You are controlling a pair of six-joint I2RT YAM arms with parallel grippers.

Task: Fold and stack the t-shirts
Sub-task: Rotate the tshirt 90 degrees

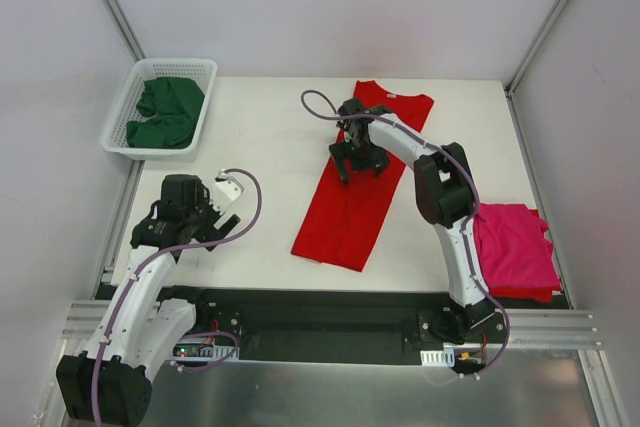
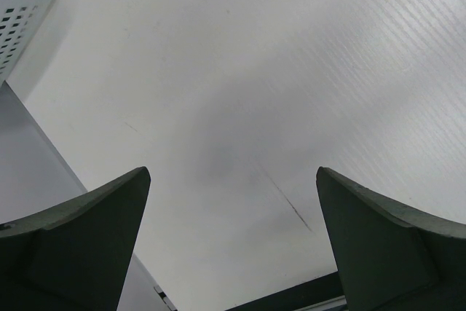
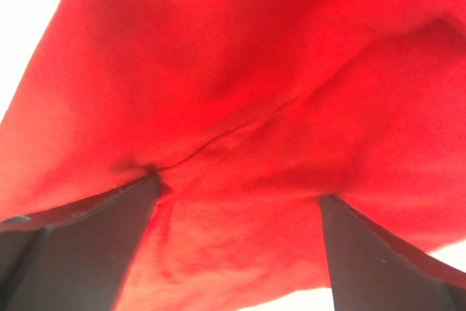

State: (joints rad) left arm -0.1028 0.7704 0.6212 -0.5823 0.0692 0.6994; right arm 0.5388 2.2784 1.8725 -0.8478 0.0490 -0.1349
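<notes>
A bright red t-shirt point(image 1: 352, 197) lies in a long narrow strip down the middle of the table, collar at the far end. My right gripper point(image 1: 358, 165) stands open on its upper half, fingertips down on the cloth. In the right wrist view the gripper point(image 3: 239, 187) has red cloth point(image 3: 240, 71) across the whole gap and one fingertip dents a crease. A folded magenta-pink t-shirt point(image 1: 512, 245) lies at the right edge. Dark green t-shirts point(image 1: 165, 112) sit in the basket. My left gripper point(image 1: 225, 209) is open over bare table point(image 2: 240, 71), its jaws point(image 2: 231, 172) holding nothing.
The white lattice basket point(image 1: 118, 112) stands at the far left corner, its wall point(image 2: 22, 5) showing in the left wrist view. A thin red edge point(image 1: 530, 295) peeks out under the pink shirt. White walls enclose the table on three sides.
</notes>
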